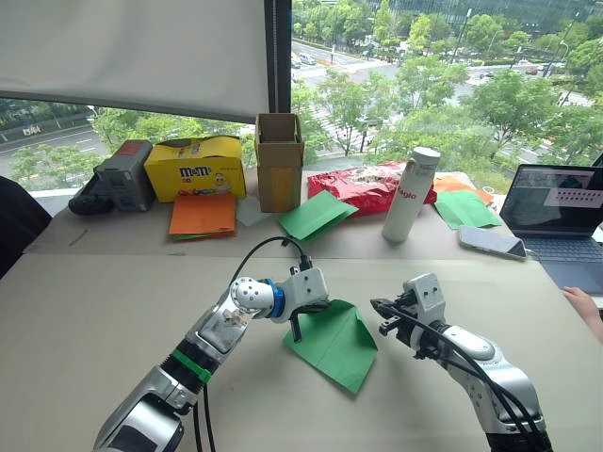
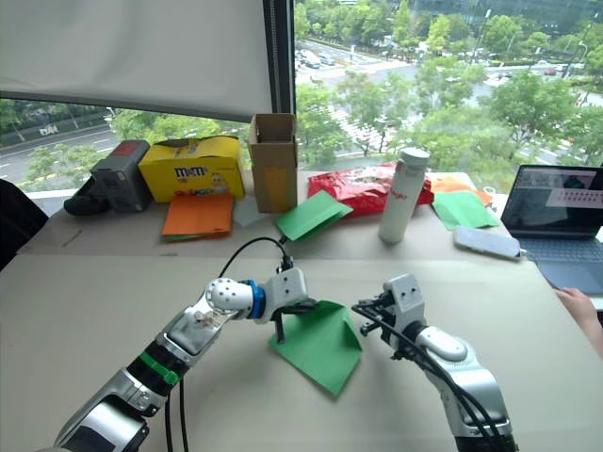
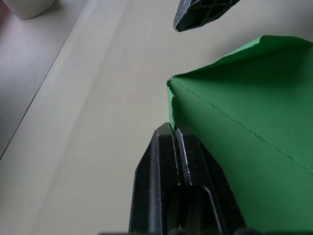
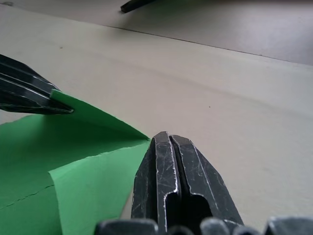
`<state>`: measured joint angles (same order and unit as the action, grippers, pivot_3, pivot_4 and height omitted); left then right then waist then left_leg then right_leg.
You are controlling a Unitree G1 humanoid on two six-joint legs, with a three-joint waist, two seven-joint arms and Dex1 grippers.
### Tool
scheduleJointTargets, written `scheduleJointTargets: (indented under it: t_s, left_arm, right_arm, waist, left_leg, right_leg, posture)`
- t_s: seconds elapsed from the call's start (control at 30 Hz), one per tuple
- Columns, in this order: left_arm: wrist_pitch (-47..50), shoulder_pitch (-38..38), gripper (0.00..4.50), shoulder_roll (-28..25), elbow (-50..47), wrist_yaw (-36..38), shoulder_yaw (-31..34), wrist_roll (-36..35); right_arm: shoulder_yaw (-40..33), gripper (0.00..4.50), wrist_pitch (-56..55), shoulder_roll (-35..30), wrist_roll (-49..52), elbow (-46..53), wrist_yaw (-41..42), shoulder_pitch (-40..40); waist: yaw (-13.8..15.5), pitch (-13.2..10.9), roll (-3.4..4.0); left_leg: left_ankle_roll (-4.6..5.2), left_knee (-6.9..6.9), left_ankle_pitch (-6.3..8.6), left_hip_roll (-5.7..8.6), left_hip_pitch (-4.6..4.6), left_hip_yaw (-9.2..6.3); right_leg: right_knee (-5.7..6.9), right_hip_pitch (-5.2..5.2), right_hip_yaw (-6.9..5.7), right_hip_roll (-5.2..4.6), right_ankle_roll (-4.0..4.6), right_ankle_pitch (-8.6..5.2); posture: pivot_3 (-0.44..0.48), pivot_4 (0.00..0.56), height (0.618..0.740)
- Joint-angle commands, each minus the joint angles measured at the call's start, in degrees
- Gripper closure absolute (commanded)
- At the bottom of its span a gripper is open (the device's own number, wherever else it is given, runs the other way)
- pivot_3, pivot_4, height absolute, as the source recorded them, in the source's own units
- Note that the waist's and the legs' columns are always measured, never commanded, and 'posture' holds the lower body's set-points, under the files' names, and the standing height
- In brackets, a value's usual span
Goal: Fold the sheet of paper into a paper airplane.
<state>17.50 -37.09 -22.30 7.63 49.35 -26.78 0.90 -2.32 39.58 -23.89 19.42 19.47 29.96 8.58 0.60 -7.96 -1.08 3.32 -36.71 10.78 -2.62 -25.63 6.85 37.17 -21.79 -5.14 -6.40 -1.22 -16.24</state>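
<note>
The sheet of paper [image 1: 337, 344], bright green and already creased into a partly folded, pointed shape, lies on the pale desk [image 1: 94, 320] just below the middle of the head-camera frame, one flap lifted off the surface. The left end effector [image 1: 297, 328] is at the paper's far corner; in its wrist view the two black fingers [image 3: 171, 176] are pressed together with the paper's edge pinched between them. The right end effector [image 1: 382, 315] sits just beside the paper's right edge, its fingers [image 4: 171, 181] closed flat against each other with nothing between them, tips next to the raised flap but not gripping it.

Across the upper part of the frame, along the window, stand a yellow candy box [image 1: 195, 168], a small cardboard box [image 1: 279, 162], a red snack bag [image 1: 363, 186] and a white bottle [image 1: 411, 194]. Orange paper sheets [image 1: 203, 215] lie at upper left, another green sheet [image 1: 316, 215] near the centre. A phone [image 1: 491, 242] and a laptop [image 1: 558, 212] sit at right, with a person's hand [image 1: 586, 306] at the right edge.
</note>
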Motion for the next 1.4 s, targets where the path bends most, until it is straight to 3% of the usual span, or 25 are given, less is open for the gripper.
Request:
scheduleJointTargets:
  t_s: [0.03,0.3,0.57,0.73,1.17,1.4]
  left_arm:
    - [-1.3,-0.5,4.47,0.4,-0.7,0.6,1.1,0.4]
    - [-10.8,-0.5,4.47,-2.1,0.2,4.7,-3.8,6.1]
    - [-18.5,-1.3,4.47,-3.2,3.0,6.9,-7.1,12.2]
    - [-19.5,-1.3,4.47,-2.5,3.9,7.1,-6.8,13.9]
    - [-15.4,-0.3,4.47,0.7,2.8,5.9,-3.3,12.0]
    - [1.1,0.0,2.31,-2.2,-0.9,13.0,6.1,0.3]
  right_arm:
    - [4.0,4.5,2.4,0.0,1.4,3.1,1.5,-0.9]
    - [6.3,4.5,1.5,-0.1,-1.1,-0.3,0.0,-2.4]
    - [2.0,4.5,-1.1,2.1,1.7,-0.1,-0.7,-0.9]
    - [0.7,4.5,-2.8,3.2,2.4,-0.4,0.0,0.5]
    - [8.0,4.5,-6.6,2.8,-2.7,-8.6,1.2,0.3]
    - [8.8,4.5,-8.6,2.8,-3.9,-12.3,1.8,0.7]
  waist:
    - [0.0,0.0,0.0]
    - [0.0,0.0,0.0]
    - [0.0,0.0,0.0]
    - [0.0,0.0,0.0]
    - [0.1,0.0,0.01]
    - [-0.4,0.0,0.0]
  left_leg:
    - [0.0,0.0,0.0,-0.01,0.0,0.0]
    - [0.0,-0.02,0.0,-0.03,-0.02,0.02]
    - [0.01,-0.03,0.0,-0.05,-0.01,0.02]
    - [0.01,-0.04,0.0,-0.05,-0.01,0.02]
    - [0.02,-0.15,0.0,-0.03,0.01,0.03]
    - [-0.06,-0.22,-0.05,-0.13,0.05,0.03]
  right_leg:
    - [0.0,0.0,0.0,0.01,0.0,0.0]
    - [0.03,-0.06,0.01,0.05,0.0,0.0]
    - [0.04,-0.07,0.01,0.07,0.01,0.0]
    - [0.06,-0.06,0.01,0.08,0.01,0.0]
    - [0.15,-0.03,0.03,0.08,0.0,0.0]
    - [0.53,-0.17,0.08,0.15,-0.09,-0.06]
  posture:
    - [0.0,0.15,0.74]
    - [0.0,0.15,0.74]
    - [0.0,0.15,0.74]
    - [0.0,0.15,0.74]
    - [0.0,0.15,0.74]
    - [0.0,0.15,0.74]
